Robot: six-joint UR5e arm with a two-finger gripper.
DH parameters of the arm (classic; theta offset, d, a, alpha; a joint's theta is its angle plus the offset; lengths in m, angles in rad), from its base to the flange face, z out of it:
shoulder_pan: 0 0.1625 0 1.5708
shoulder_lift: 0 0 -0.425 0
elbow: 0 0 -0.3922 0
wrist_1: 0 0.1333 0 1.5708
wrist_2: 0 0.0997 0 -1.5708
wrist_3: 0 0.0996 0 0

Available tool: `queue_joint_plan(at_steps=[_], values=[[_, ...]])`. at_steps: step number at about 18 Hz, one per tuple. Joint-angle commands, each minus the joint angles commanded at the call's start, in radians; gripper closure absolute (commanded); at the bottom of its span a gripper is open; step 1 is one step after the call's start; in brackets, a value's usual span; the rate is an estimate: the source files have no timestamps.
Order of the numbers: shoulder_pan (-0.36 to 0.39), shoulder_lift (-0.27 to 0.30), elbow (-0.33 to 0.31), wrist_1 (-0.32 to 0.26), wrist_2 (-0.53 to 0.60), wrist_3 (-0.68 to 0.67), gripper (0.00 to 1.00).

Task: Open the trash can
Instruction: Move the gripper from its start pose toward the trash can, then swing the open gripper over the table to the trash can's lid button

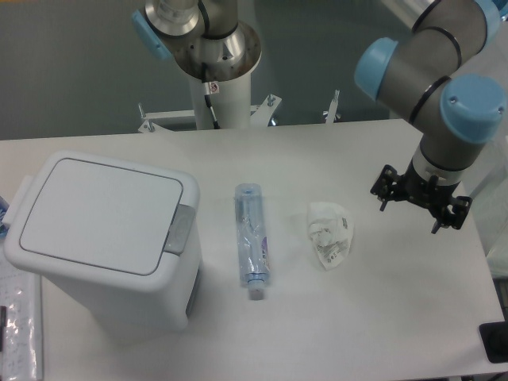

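The trash can [107, 242] sits at the left end of the table [381, 317], lid [101, 213] shut flat. It looks like stiff, smooth plastic, light enough to slide if shoved sideways, so I'd press straight down on the grey latch button [180, 229] at the lid's right edge rather than pry. The gripper [417, 198] hangs well apart, over the table's right side, fingers spread wide and empty, with a plastic bottle [252, 238] and crumpled paper [329, 232] lying between.
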Motion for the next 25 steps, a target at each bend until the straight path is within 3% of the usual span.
queue_joint_plan(at_steps=[4,8,17,25], values=[[-0.048,0.028,-0.006,-0.002,-0.018,-0.046,0.00],[-0.072,0.081,-0.006,-0.005,-0.130,-0.127,0.00],[-0.149,0.113,0.005,-0.005,-0.336,-0.249,0.00],[-0.184,0.121,0.003,-0.011,-0.362,-0.324,0.00]])
